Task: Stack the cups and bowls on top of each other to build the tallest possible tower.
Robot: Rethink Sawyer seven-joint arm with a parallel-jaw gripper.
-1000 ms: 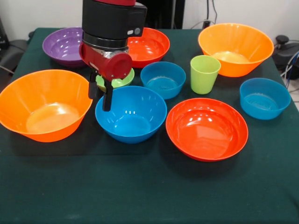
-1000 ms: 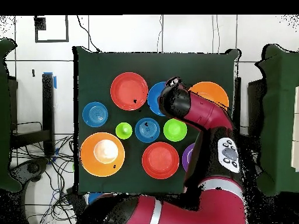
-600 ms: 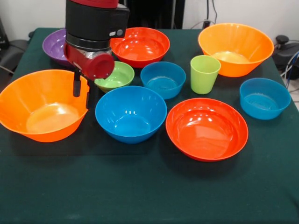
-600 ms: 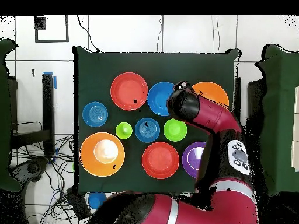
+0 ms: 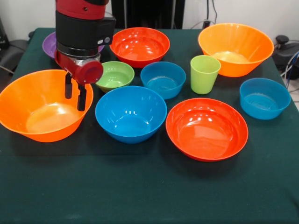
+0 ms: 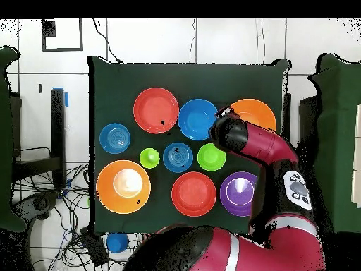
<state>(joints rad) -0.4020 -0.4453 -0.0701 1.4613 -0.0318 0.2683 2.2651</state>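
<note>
A red and black gripper (image 5: 75, 95) hangs open and empty over the right rim of a big orange bowl (image 5: 37, 114). Beside that bowl sit a blue bowl (image 5: 131, 112) and a small green bowl (image 5: 114, 74), all unstacked on the table (image 5: 140, 191).

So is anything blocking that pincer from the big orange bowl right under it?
Nothing visible. The pincer hangs open over the big glossy orange plastic bowl, just inside its rim, with only air between.
</note>
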